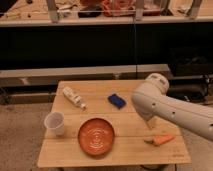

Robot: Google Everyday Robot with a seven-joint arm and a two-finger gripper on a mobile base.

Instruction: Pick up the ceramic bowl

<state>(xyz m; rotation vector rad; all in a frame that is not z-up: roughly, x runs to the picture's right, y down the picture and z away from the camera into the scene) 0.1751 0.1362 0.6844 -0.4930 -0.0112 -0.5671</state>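
The white arm (170, 107) hides most of the end effector (149, 124), which hangs low over the right side of the tabletop (131, 151), just above a small orange object (161, 139); whether it is released or clenched cannot be told. The ceramic bowl (96, 136) sits upright near the front edge, well to the end effector's left and apart from it, with a white cup (54, 123) beside it.
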